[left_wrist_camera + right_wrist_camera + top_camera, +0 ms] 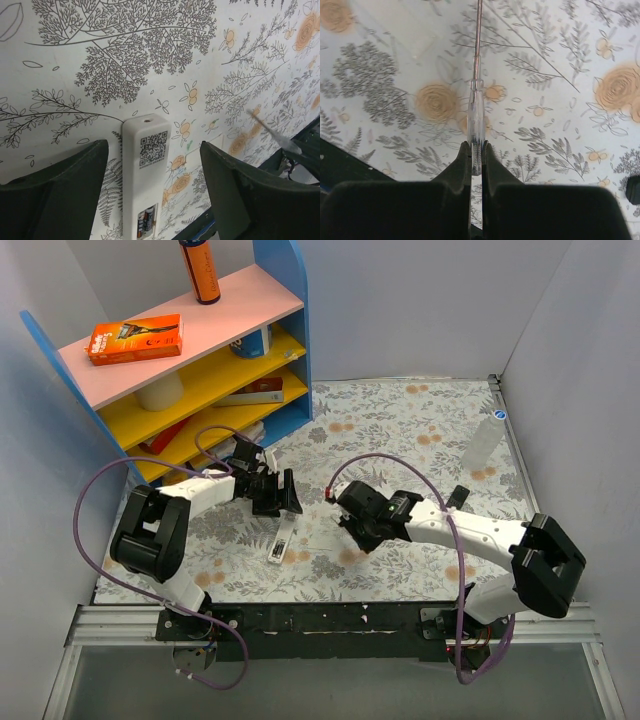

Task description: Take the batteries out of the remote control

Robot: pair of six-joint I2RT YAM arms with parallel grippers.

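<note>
A white remote control lies back-up on the flowered table cover, also seen in the top view. Its battery bay is open, and two dark and reddish batteries sit side by side in it. My left gripper is open, with one finger on each side of the remote and neither touching it; in the top view it is just beyond the remote's far end. My right gripper is shut on a clear-handled screwdriver with its thin shaft pointing away. It hovers to the right of the remote.
A blue shelf unit with pink and yellow boards stands at the back left, holding an orange box and an orange bottle. A clear bottle stands at the back right. A small black piece lies at the right wrist view's edge.
</note>
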